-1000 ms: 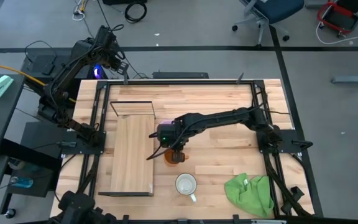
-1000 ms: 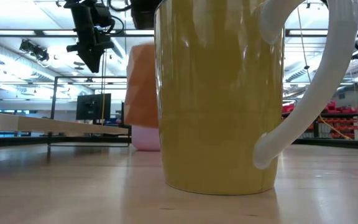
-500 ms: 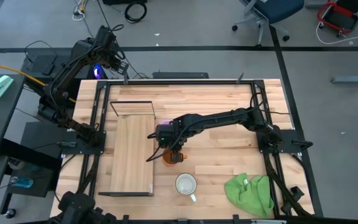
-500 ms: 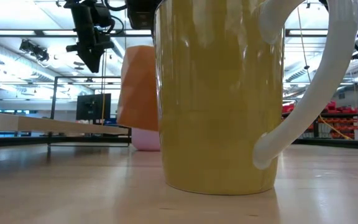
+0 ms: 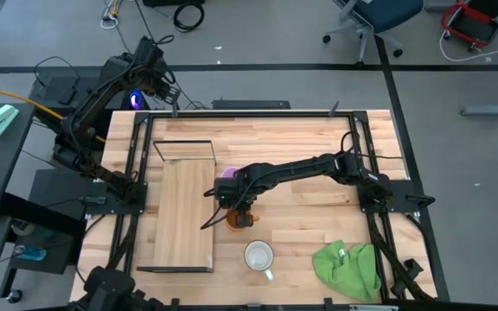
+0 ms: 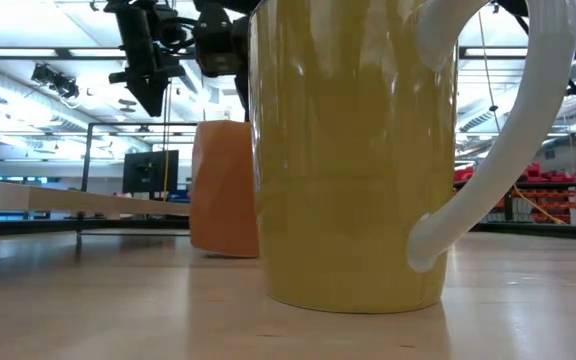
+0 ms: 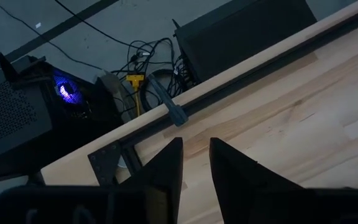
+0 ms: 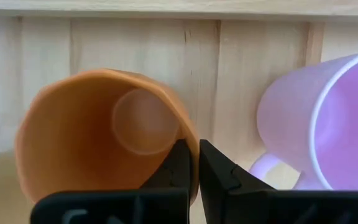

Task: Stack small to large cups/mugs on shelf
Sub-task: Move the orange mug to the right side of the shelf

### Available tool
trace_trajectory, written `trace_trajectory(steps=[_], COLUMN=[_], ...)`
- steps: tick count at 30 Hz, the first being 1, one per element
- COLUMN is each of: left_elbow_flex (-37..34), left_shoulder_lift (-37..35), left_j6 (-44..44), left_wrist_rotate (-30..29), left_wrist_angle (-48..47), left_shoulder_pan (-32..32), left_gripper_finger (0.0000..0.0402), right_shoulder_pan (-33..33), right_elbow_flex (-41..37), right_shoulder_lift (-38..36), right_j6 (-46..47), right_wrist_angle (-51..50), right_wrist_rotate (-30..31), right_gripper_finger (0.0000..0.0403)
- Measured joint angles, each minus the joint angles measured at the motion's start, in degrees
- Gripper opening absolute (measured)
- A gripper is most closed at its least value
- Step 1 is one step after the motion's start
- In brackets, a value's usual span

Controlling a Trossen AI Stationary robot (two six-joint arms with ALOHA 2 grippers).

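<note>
Right fingers (image 8: 194, 163) pinching orange mug (image 8: 98, 134) rim, purple mug (image 8: 328, 118) cut off (left fingers (image 7: 194, 163) narrowly apart).

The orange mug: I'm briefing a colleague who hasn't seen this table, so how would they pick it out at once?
Start at the shelf lying on the left half of the table. Just off its right edge the right pincer is shut on the rim of the orange mug. The purple mug stands next to it; the yellow mug stands alone nearer the green cloth.
</note>
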Motion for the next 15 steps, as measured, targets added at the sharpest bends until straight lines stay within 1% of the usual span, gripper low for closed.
trace_trajectory(steps=[8,15], left_elbow_flex=[0.00,0.00], left_shoulder_lift=[0.00,0.00], left_j6=[0.01,0.00], left_wrist_rotate=[-0.01,-0.01], left_wrist_angle=[-0.05,-0.09], left_shoulder_pan=[0.02,0.02], left_gripper_finger=[0.0086,0.0090], right_shoulder_pan=[0.02,-0.02], right_elbow_flex=[0.04,0.04], right_shoulder_lift=[0.29,0.37], right_j6=[-0.23,0.01], right_wrist_angle=[0.59,0.95], right_wrist_rotate=[-0.09,0.02], right_gripper_finger=[0.0015,0.0041])
